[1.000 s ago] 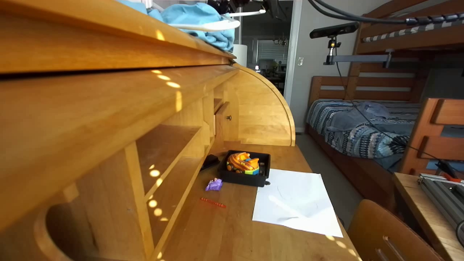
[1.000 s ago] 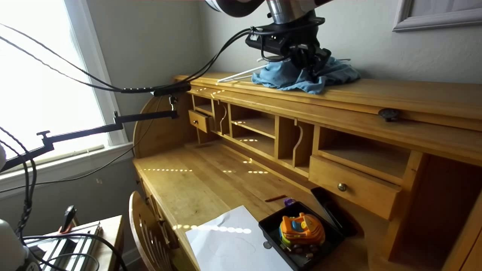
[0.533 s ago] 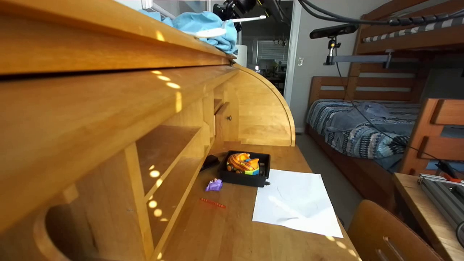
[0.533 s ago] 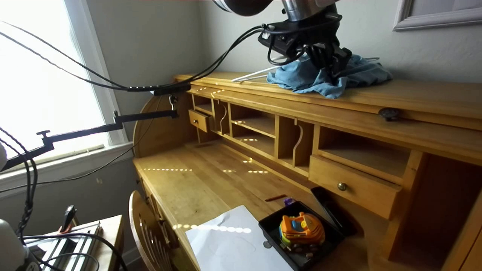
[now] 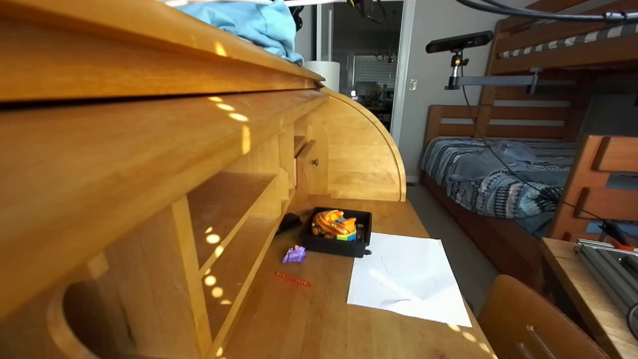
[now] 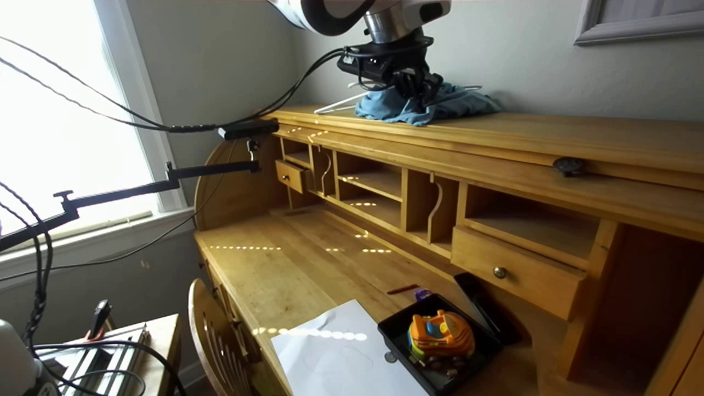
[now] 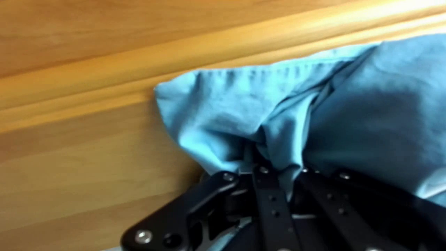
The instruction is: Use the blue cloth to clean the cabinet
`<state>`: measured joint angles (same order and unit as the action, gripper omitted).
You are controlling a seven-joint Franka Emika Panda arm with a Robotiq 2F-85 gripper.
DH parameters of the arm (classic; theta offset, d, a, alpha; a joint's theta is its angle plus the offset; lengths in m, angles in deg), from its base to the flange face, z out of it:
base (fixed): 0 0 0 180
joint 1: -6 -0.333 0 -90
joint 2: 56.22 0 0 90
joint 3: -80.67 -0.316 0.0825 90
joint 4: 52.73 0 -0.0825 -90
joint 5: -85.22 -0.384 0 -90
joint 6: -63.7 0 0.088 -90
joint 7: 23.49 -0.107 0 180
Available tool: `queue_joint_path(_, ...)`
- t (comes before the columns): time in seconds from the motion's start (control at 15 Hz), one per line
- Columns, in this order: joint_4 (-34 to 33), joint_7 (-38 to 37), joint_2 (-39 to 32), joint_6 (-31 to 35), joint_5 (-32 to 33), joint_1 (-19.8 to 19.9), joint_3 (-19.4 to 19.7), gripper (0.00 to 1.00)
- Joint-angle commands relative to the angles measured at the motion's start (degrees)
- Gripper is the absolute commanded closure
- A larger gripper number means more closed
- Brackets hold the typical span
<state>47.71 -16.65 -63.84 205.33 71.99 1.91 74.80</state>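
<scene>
Blue cloth [image 6: 401, 111], bunched on top of a wooden cabinet [image 6: 583, 129], upper middle of the frame in an exterior view, and caught in the gripper [image 7: 284, 170]. In the wrist view, jaws drawn nearly together at lower center on a pinched fold, with loose fabric spread toward the right side of the frame. Hem at the cabinet's molded edge [image 7: 111, 76], on a slant across the upper part of that view. In an exterior view, a white hanger [image 6: 341, 103] jutting left from under the fabric, a gray wall [image 6: 539, 71] close behind, and open room along the cabinet top from the cloth to the right side of the frame. Below, a long stretch of desktop [image 6: 297, 258], left and center.

Near the center in an exterior view, a black tray [image 5: 331, 248] with an orange toy vehicle [image 5: 333, 225] inside. To the right, a white sheet of paper [image 5: 408, 279]; to the lower left, a purple crumpled piece [image 5: 294, 254]. Across the middle in an exterior view, shelf compartments [image 6: 369, 182] dotted with sunlight above the desktop, and at center right, a drawer [image 6: 517, 270].
</scene>
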Motion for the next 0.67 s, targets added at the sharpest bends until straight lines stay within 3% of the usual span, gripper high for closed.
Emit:
queue_joint_path(0.0, 0.12, 4.46, -0.60, -3.61, 0.56, -1.90, -2.55, 0.98)
queue_joint_path(0.4, -2.39, 11.78, -2.16, -7.29, -0.38, -4.26, -6.28, 0.98)
queue_joint_path(0.6, -3.92, 12.02, -3.37, -6.97, 0.53, -4.30, -6.18, 0.98)
